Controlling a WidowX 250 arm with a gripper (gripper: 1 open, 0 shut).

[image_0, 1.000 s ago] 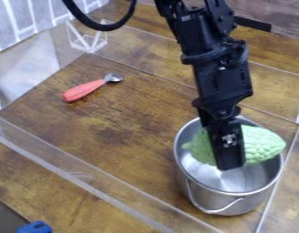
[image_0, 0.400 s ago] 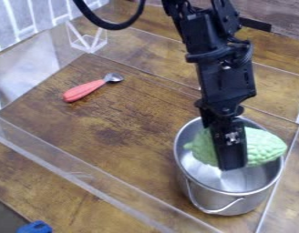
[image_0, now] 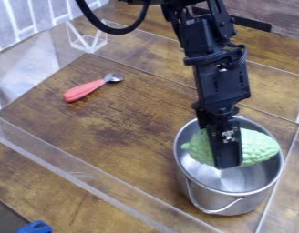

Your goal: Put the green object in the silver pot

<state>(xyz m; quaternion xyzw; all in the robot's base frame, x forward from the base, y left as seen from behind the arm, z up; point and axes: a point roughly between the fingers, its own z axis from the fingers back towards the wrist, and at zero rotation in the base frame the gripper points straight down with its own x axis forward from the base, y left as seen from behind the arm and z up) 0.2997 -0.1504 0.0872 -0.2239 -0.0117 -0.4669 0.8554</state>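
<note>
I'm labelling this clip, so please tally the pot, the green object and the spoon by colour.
Silver: 1, the pot
Green: 1, the object
Red-handled: 1, the spoon
Total: 3

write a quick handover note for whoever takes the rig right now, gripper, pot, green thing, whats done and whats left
Gripper: pointing down over the pot, fingers at the green ridged toy vegetable; from this angle I can't tell whether it is closed on it.
Silver pot: upright on the wooden table, wire handle hanging down its near side.
Done: the toy is at the pot's mouth, within or just above the rim.
Left: likely make sure it is low enough inside, release if gripped, then lift clear.
Off to the side: red-handled spoon, not part of the job.
</note>
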